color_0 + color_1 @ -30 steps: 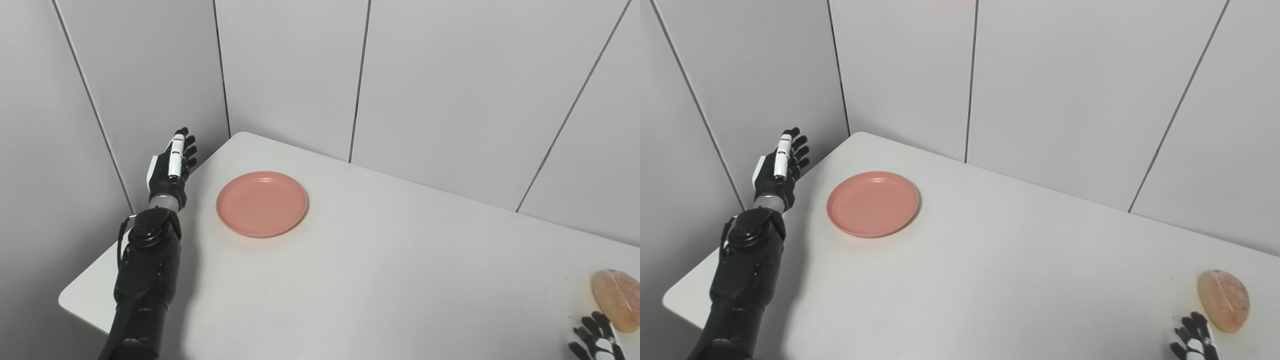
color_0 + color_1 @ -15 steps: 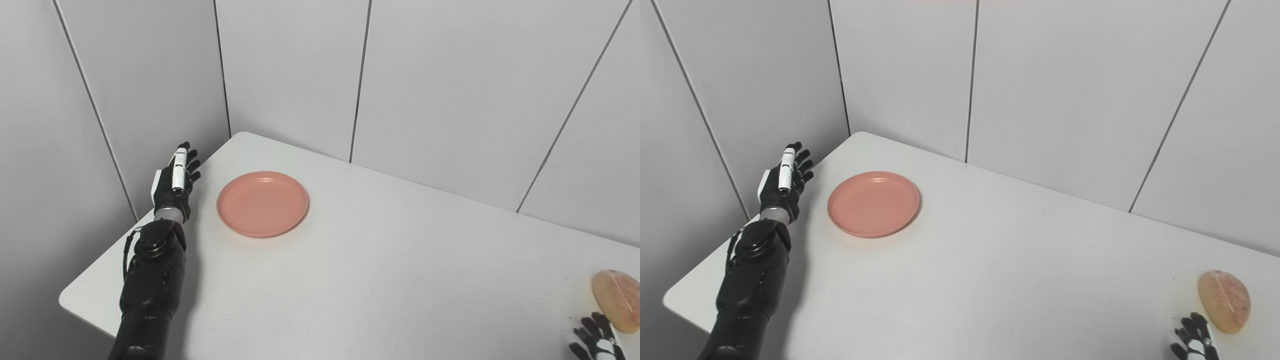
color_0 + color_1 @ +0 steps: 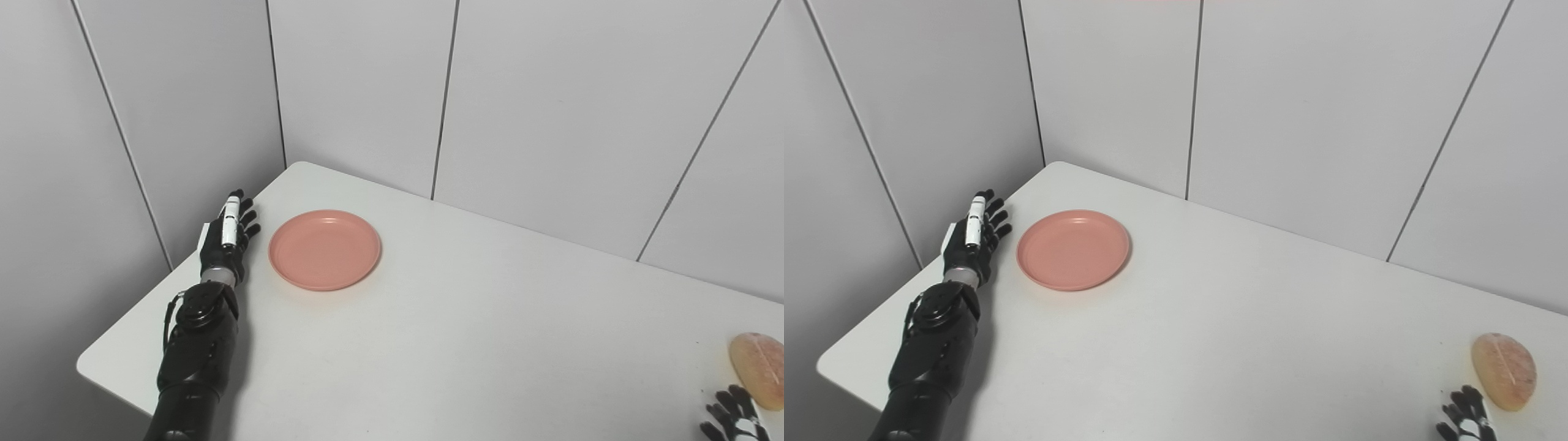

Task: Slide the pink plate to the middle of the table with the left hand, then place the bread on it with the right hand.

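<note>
The round pink plate (image 3: 324, 249) lies flat on the white table (image 3: 465, 318), near its far left corner. My left hand (image 3: 228, 237) hovers just left of the plate, open, fingers stretched and apart, a small gap from the rim. The bread (image 3: 1503, 369), an oval golden loaf with a slit, rests at the table's right edge. Only the fingertips of my right hand (image 3: 1465, 416) show at the bottom right, just below and left of the bread, spread and holding nothing.
Grey wall panels stand close behind the table and to its left, meeting in a corner near the plate. The table's left edge runs right beside my left forearm (image 3: 196, 349).
My left hand has come down and rightward, closer to the plate's left rim. The plate, the bread and the right hand have stayed put.
</note>
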### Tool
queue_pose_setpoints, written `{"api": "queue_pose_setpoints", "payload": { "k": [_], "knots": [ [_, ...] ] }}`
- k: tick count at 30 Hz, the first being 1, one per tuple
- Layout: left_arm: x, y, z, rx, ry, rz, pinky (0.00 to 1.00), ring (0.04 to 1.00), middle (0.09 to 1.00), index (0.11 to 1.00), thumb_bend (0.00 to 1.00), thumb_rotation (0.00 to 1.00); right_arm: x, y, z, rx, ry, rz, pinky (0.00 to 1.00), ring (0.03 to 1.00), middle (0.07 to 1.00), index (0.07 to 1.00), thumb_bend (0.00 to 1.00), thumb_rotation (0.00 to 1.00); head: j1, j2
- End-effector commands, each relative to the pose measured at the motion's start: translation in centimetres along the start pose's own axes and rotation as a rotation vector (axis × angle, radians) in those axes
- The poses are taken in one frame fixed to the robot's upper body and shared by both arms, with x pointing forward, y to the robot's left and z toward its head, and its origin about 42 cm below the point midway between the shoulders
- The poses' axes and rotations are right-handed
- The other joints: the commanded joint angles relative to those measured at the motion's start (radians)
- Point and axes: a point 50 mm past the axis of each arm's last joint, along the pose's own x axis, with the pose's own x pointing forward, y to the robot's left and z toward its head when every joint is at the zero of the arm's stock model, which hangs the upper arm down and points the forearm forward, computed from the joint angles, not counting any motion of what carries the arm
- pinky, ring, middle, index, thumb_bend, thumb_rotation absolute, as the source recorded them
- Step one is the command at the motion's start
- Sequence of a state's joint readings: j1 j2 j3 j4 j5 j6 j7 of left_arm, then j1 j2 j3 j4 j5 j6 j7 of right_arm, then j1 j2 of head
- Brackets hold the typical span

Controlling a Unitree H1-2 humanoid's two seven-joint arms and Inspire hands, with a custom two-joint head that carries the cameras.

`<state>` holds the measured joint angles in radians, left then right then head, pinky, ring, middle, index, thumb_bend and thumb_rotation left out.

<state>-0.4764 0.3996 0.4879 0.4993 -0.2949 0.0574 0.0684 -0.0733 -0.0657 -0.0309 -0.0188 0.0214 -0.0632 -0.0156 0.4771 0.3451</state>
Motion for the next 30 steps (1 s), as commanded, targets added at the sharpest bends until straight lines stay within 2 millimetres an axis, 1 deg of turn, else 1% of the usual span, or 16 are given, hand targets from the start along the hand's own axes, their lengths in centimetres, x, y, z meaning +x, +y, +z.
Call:
{"api": "queue_pose_setpoints", "payload": {
  "k": [1,3,6,8,14,18,23,26,30],
  "knots": [
    [0.5,-0.3,1.2,-0.008,-0.062,-0.018,0.93,0.94,0.945,0.926,0.28,1.0,-0.2,-0.2,0.6,0.001,-0.034,0.01,0.88,0.918,0.92,0.926,0.27,1.0,-0.001,0.0],
    [0.4,-0.2,0.9,-0.01,-0.06,-0.014,0.93,0.938,0.949,0.927,0.28,1.0,-0.2,-0.2,0.6,-0.004,-0.036,0.008,0.86,0.915,0.919,0.925,0.27,1.0,0.001,0.0],
    [0.3,-0.2,0.6,-0.022,-0.056,0.0,0.93,0.932,0.946,0.924,0.28,1.0,-0.1,-0.3,0.4,-0.005,-0.037,0.01,0.86,0.913,0.918,0.923,0.27,1.0,0.003,-0.001],
    [0.2,-0.2,0.5,-0.029,-0.055,0.003,0.93,0.931,0.946,0.927,0.27,1.0,-0.1,-0.2,0.5,-0.001,-0.035,0.012,0.89,0.923,0.924,0.927,0.26,1.0,0.004,-0.003],
    [0.3,-0.1,-0.1,-0.015,-0.049,0.008,0.91,0.908,0.924,0.913,0.28,1.0,-0.1,-0.2,0.4,-0.002,-0.031,0.014,0.91,0.934,0.933,0.938,0.25,1.0,0.001,-0.006],
    [0.1,-0.4,-0.5,-0.018,-0.04,-0.004,0.93,0.926,0.93,0.916,0.28,1.0,-0.1,-0.2,0.4,-0.001,-0.035,0.016,0.91,0.932,0.931,0.939,0.25,1.0,0.0,-0.006],
    [-0.2,-1.0,-0.8,-0.022,-0.025,-0.024,0.92,0.922,0.929,0.918,0.28,1.0,-0.2,-0.1,0.4,-0.004,-0.035,0.013,0.91,0.932,0.93,0.938,0.24,1.0,-0.008,-0.004],
    [-0.3,-1.5,-1.2,-0.009,-0.014,-0.039,0.94,0.918,0.919,0.919,0.28,1.0,-0.2,-0.1,0.4,-0.006,-0.034,0.012,0.9,0.928,0.928,0.935,0.24,1.0,-0.009,-0.004],
    [-0.3,-2.1,-1.6,-0.011,0.007,-0.035,0.92,0.911,0.907,0.896,0.28,1.0,-0.2,0.0,0.5,-0.009,-0.031,0.013,0.88,0.926,0.929,0.937,0.24,1.0,-0.012,-0.001]
  ]
}}
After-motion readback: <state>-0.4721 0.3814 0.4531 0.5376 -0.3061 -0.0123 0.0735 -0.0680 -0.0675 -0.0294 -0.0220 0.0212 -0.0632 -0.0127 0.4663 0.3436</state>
